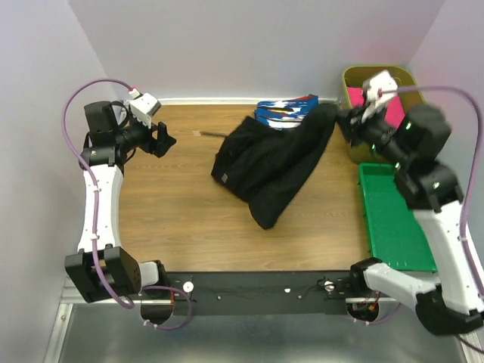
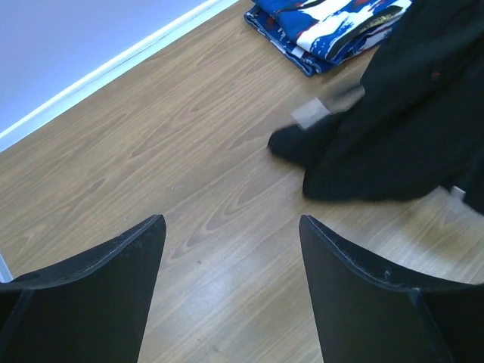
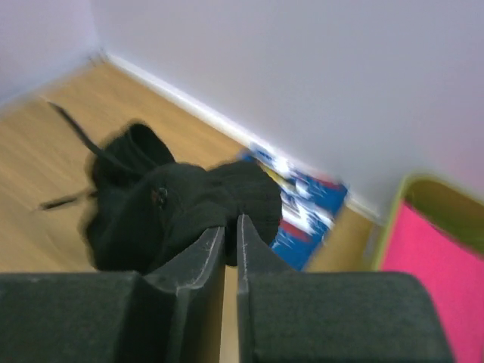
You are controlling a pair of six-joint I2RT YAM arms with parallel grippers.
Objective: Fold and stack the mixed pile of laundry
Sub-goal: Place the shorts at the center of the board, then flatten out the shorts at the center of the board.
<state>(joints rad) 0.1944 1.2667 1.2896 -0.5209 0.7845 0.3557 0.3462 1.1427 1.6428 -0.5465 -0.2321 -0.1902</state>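
Note:
The black garment (image 1: 268, 162) lies crumpled across the middle of the wooden table, its far right end lifted. My right gripper (image 1: 349, 121) is shut on that lifted end; in the right wrist view the black garment (image 3: 189, 200) bunches at the fingertips of the right gripper (image 3: 231, 224). The blue cloth with white, red and black blotches (image 1: 286, 110) lies folded at the back, partly under the black garment; it shows too in the left wrist view (image 2: 333, 26) and the right wrist view (image 3: 306, 212). My left gripper (image 1: 168, 141) is open and empty at the far left, above bare wood (image 2: 227, 227).
A yellow-green bin (image 1: 355, 79) with a bright pink folded cloth (image 1: 389, 113) stands at the back right. A green tray (image 1: 393, 219) lies along the right edge. White walls close the back and sides.

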